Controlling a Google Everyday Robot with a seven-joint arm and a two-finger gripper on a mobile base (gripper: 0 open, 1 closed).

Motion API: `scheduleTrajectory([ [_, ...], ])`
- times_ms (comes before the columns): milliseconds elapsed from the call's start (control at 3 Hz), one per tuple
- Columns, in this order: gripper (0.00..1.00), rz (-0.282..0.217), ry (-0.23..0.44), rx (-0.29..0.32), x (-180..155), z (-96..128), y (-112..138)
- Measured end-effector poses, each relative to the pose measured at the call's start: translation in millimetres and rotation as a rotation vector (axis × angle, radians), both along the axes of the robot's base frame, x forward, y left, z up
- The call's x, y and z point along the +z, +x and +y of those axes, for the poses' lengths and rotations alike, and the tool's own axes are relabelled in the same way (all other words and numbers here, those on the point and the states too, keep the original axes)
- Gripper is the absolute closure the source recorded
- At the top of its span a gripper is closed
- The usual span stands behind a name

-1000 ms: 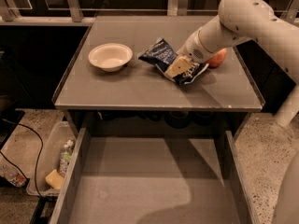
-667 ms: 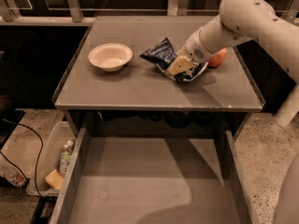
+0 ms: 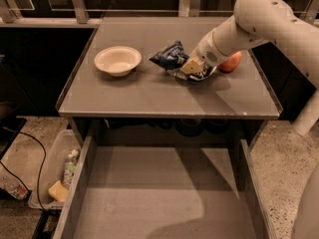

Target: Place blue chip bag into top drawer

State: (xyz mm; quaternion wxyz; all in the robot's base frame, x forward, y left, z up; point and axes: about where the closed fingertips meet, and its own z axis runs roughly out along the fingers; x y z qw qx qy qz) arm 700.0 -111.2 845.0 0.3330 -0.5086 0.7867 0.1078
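The blue chip bag (image 3: 172,57) lies crinkled on the grey table top (image 3: 149,91), right of centre. My gripper (image 3: 191,66) comes in from the upper right on the white arm and sits down on the bag's right part. A red apple (image 3: 231,62) lies just behind the arm to the right. The top drawer (image 3: 159,198) stands pulled open below the table's front edge, with a flat grey bottom and nothing in it.
A white bowl (image 3: 117,60) sits on the table's left part. A clear plastic bin (image 3: 55,171) with a bottle and a yellow item stands on the floor at the left of the drawer. A black cable runs across the floor at far left.
The bag has shifted slightly and its left end has lifted and bunched up a little. The arm has barely moved.
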Motion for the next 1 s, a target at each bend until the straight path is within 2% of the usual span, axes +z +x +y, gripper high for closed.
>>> scheduleTrajectory([
  [333, 1.0, -0.004, 0.002, 0.009, 5.4, -2.2, -3.0],
  [1000, 1.0, -0.033, 0.023, 0.025, 31.9, -19.2, -38.2],
])
